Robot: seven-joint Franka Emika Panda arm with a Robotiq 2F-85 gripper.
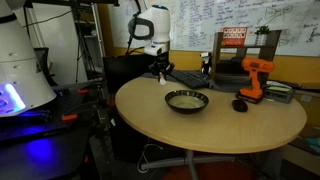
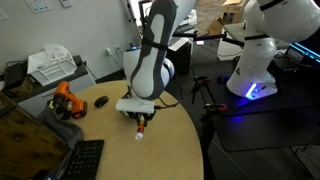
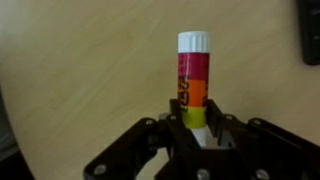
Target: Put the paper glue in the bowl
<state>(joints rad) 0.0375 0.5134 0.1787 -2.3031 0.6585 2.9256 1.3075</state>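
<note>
While in gripper, one paper glue

No text is reading clearly in any view. In an exterior view the whiteboard is carrying dense handwriting in dark marker across its width, but the strokes are showing too small to resolve into words or numbers. In the wrist view the glue is wearing a banded label under a white cap: red over orange over yellow. Dark lettering is running lengthwise along the tube across the red and orange bands. It is showing blurred, and its lower end is lying hidden behind the gripper, so no brand, word or number is legible.
</note>
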